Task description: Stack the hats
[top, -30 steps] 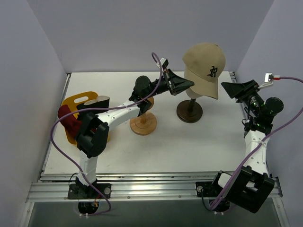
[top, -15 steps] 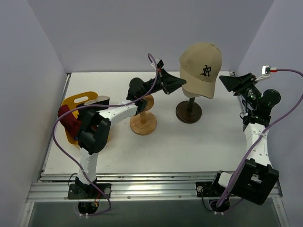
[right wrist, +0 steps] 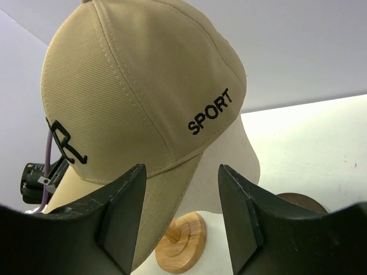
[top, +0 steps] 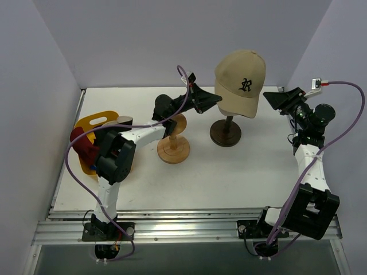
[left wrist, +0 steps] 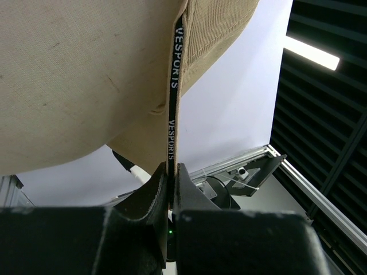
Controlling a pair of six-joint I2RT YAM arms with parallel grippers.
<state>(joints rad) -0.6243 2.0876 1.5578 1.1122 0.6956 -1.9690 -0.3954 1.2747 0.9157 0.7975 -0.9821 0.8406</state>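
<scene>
Right now your left end effector (top: 218,98) is closed almost flat on the lower edge of the tan cap (top: 241,80). The left wrist view shows the fingers pinching only the rim and its printed inner band (left wrist: 172,86). The cap sits on top of the cream mannequin head (right wrist: 229,166), toward the far side of the desk (top: 229,177). Your right end effector (top: 268,98) is just to the right of the cap, fingers half open, closing and holding nothing, with the edge of the cap's brim framed between them in its wrist view.

The weak point is that narrow pinch. If the crown fits the head snugly, I'd expect a lift from the left side alone either to pull the fabric out of the fingers or to take the head with it, tipping the stand on its round base (top: 225,133). If you close the right fingers too deep, they may clamp the head through the cloth rather than the cap (the head bulges just under the side panel).

The wooden stand (top: 173,150) is directly below your left forearm, so a low sweep toward the left could knock it. The dark red bucket hat (top: 83,146) waits on the yellow tray (top: 92,123) at the far left, well away from the cap. Carrying the cap there by one edge gives it plenty of room to swing and snag.
</scene>
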